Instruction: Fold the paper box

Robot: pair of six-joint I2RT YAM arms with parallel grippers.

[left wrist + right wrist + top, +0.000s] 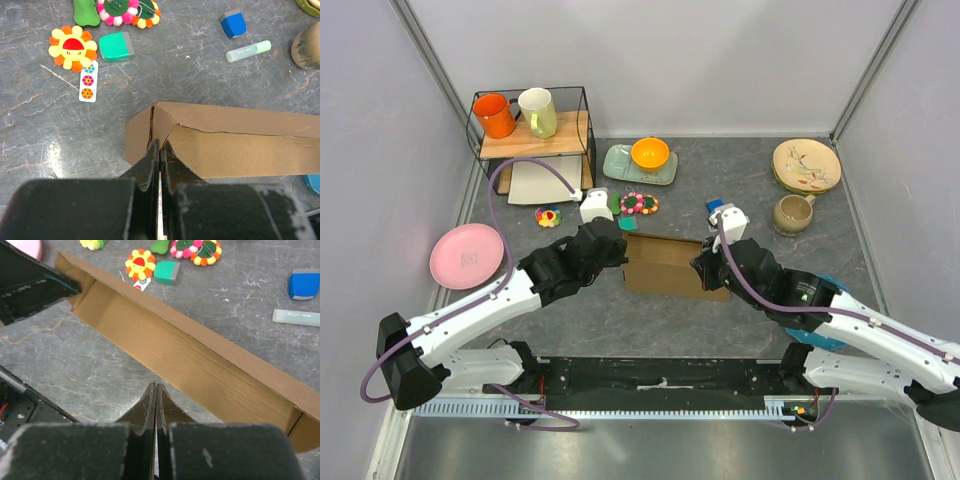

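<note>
The paper box [665,265] is a brown cardboard mailer held up by my left gripper above the middle of the table, with a long wall folded up along its far side. It also shows in the left wrist view [240,145] and the right wrist view [200,365]. My left gripper [613,246] is shut, with its tips [159,142] against the folded corner at the box's left end. The cardboard there is pinched between its jaws. My right gripper [706,268] is shut and empty [156,386]. It hovers over the table just in front of the box's near edge, towards its right end.
A wire rack [582,140] at the back left holds an orange mug [494,115] and a pale mug [538,112]. A pink plate [467,256] lies left. A green tray [620,165] with an orange bowl [650,153], flower toys [73,46], a teal eraser [116,46], a blue eraser [233,23], a highlighter [248,51], a brown mug [791,213] and a patterned plate [806,165] lie behind.
</note>
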